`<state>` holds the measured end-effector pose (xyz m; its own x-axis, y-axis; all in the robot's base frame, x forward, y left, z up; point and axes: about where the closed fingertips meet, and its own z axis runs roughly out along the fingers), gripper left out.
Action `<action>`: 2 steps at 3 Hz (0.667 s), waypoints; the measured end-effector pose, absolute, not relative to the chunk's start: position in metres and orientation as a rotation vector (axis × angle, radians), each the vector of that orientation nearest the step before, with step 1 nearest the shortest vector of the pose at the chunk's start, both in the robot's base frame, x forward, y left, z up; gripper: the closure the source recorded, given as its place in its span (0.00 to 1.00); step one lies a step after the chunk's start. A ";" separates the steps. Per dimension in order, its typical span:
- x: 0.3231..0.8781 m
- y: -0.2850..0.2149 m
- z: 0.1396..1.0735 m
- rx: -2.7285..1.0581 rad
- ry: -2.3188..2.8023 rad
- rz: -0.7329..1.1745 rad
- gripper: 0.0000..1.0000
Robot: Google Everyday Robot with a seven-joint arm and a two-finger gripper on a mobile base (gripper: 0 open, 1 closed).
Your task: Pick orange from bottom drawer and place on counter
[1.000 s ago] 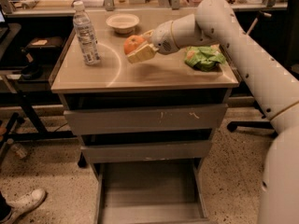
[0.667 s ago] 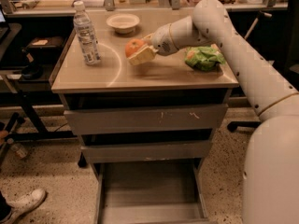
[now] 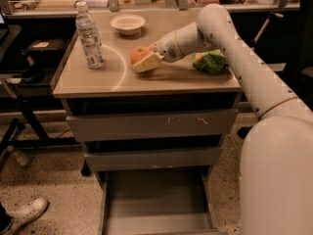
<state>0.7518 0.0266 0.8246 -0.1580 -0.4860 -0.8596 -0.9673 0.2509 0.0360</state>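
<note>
The orange is held between the fingers of my gripper, low over the middle of the beige counter; I cannot tell whether it touches the top. The gripper is shut on the orange, one pale finger in front of it. My white arm reaches in from the right. The bottom drawer stands pulled open below the two shallower drawers, its grey floor bare.
A water bottle stands at the counter's left. A white bowl sits at the back. A green crumpled bag lies at the right, beside my arm. A person's white shoe is on the floor, lower left.
The gripper with the orange has shifted slightly left and lower toward the counter top. Nothing else has moved.
</note>
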 end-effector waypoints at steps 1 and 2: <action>0.752 0.027 0.825 -1.338 1.767 0.804 0.81; 0.752 0.027 0.825 -1.339 1.767 0.804 0.58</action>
<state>0.7517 0.0267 0.8246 -0.1580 -0.4860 -0.8596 -0.9674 0.2508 0.0360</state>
